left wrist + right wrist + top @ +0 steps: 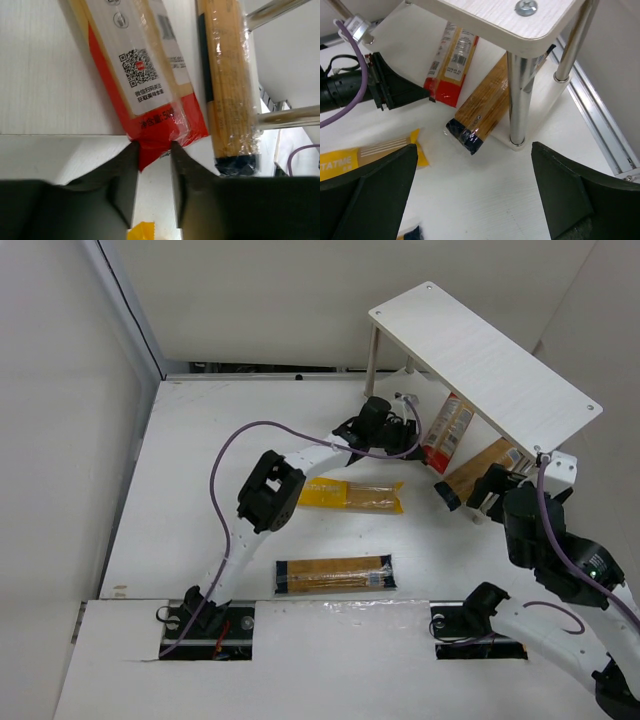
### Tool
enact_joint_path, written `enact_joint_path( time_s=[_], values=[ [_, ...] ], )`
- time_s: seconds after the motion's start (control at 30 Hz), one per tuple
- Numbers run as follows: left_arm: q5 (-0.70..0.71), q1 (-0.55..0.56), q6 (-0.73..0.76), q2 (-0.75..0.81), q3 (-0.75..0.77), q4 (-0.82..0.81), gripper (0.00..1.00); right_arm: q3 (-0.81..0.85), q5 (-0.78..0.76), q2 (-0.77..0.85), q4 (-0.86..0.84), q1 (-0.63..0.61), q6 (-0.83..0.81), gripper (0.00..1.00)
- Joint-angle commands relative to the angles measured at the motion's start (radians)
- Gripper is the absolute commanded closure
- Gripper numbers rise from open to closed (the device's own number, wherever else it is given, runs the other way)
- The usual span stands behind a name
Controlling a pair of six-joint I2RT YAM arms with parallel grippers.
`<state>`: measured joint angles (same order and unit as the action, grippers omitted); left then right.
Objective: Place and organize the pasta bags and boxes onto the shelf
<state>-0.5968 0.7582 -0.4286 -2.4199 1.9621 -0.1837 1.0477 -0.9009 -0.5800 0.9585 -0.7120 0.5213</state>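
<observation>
The shelf (480, 355) stands at the back right. A red-ended pasta pack (447, 432) lies under its top board, red end sticking out toward the table. My left gripper (408, 430) is shut on that red end (150, 150), which sits pinched between its fingertips (131, 150). A navy-ended pack (478, 468) lies beside it under the shelf, also in the left wrist view (230, 90) and the right wrist view (480, 112). My right gripper (470, 502) hovers near that navy end, wide open and empty (475, 195).
A yellow pack (352, 495) lies mid-table, and another navy-ended pack (335, 574) lies nearer the arm bases. A metal shelf leg (519, 95) stands just right of the navy-ended pack under the shelf. A wall and rail run behind the shelf.
</observation>
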Motion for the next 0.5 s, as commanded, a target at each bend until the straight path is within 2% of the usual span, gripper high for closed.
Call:
enact_joint_path(
  time_s=[0.0,0.1,0.2,0.33,0.47],
  values=[
    [-0.008,0.001,-0.015,-0.004,0.057,-0.002,0.77,0.017,-0.052,0.025,0.019,0.009,0.014,0.00],
    [0.038,0.001,-0.006,0.044,-0.006,-0.014,0.91,0.017,-0.062,0.046,0.019,0.009,0.014,0.00],
    [0.100,0.001,0.013,0.090,-0.045,-0.026,1.00,0.017,-0.062,0.046,0.019,0.009,0.014,0.00],
    [0.147,0.001,0.036,0.113,-0.045,-0.014,1.00,0.017,-0.072,0.046,0.019,0.009,0.014,0.00],
    [0.186,-0.051,0.047,0.131,-0.063,0.018,1.00,0.008,-0.072,0.046,0.028,0.009,0.014,0.00]
  ],
)
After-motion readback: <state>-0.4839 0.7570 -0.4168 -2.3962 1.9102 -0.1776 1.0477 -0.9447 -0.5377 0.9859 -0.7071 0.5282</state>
